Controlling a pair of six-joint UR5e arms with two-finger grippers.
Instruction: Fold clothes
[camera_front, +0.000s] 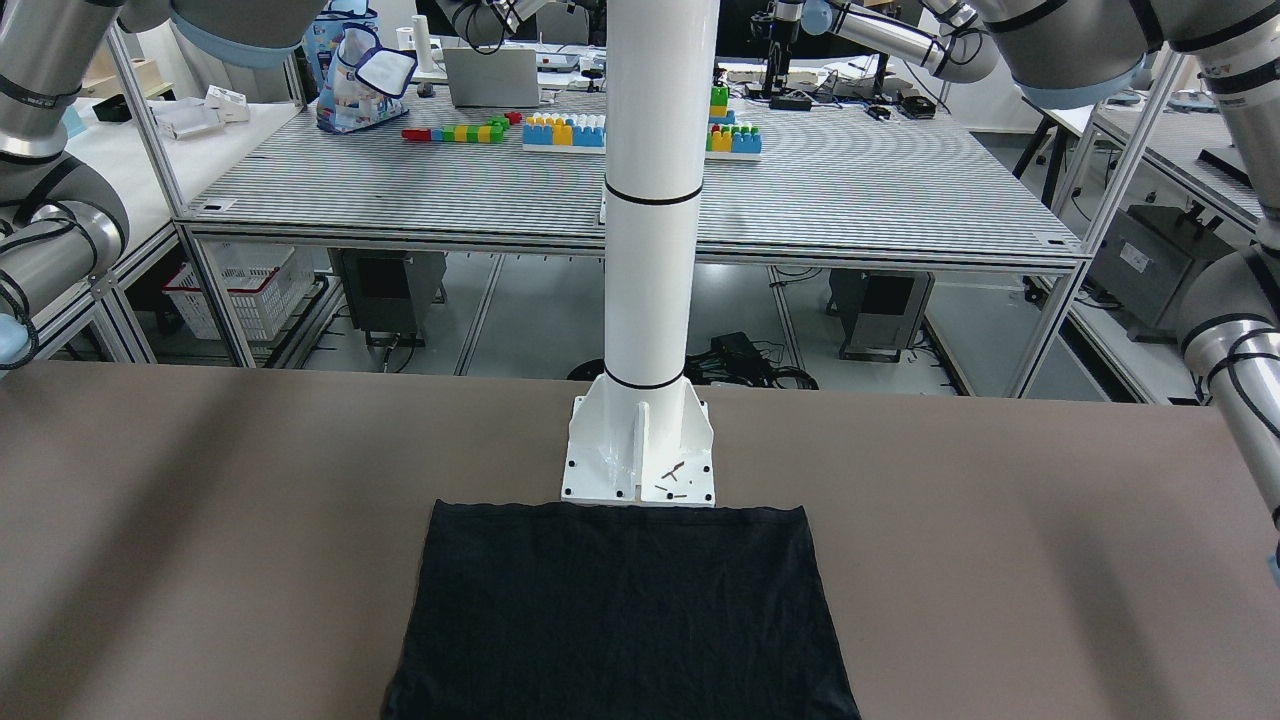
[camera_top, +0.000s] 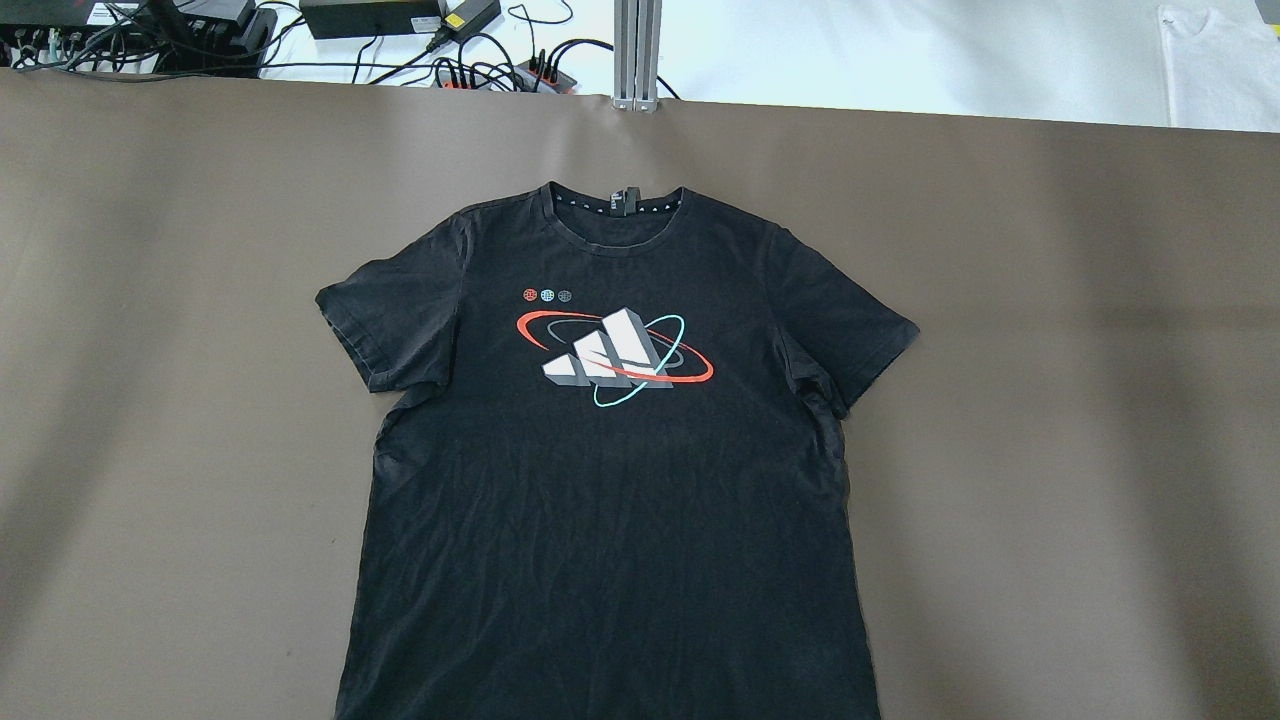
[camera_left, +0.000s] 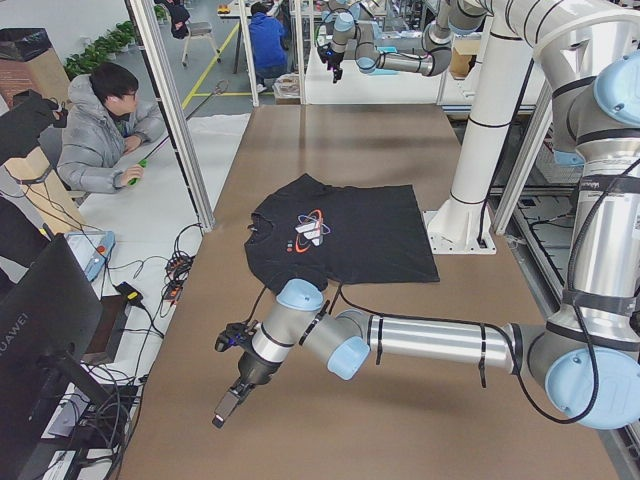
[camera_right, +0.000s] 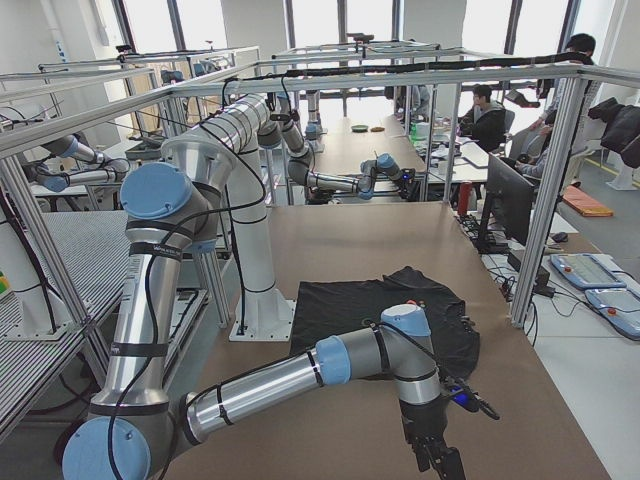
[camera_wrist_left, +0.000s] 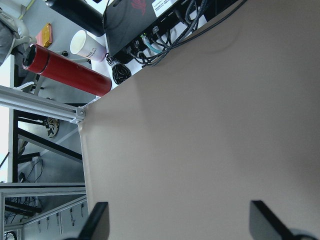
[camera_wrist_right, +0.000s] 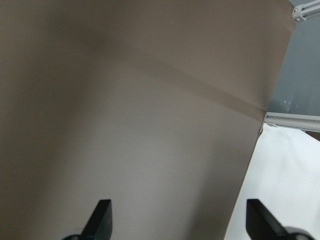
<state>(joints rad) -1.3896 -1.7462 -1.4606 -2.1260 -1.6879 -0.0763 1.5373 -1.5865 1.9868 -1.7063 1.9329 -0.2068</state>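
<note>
T-shirt (camera_top: 610, 480), black with a red, white and teal print on its chest, lies spread flat and face up on the brown table (camera_top: 1050, 400). Its hem lies along the front edge of the white pillar's base plate (camera_front: 600, 470), and its collar points away from that plate. Well off to one side of the plate the left gripper (camera_wrist_left: 182, 220) hangs over bare table, fingers spread wide apart. Well off to the plate's other side, the right gripper (camera_wrist_right: 180, 217) is spread just as wide above bare table
</note>
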